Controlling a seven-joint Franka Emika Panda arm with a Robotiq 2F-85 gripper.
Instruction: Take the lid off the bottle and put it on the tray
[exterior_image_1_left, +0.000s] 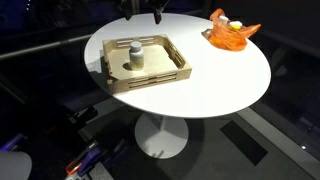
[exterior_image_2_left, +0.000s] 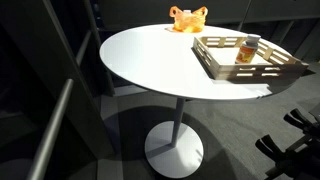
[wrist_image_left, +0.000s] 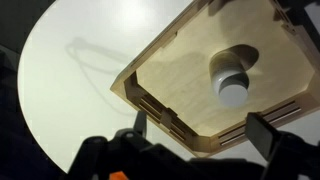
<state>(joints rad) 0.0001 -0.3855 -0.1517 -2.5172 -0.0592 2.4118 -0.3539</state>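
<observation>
Wrist view: pincer (wrist_image_left: 200, 135) spread open over slatted wooden tray (wrist_image_left: 172, 82) holding cylindrical bottle (wrist_image_left: 231, 80).

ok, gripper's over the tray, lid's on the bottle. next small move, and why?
Probably lower the gripper toward the lid, shifting slightly so the lid centres between the jaws. The jaws are open and hold nothing. The lid is not yet off the bottle, which stands upright in the tray, and the gripper hangs above it, off-centre in the wrist view.
</observation>
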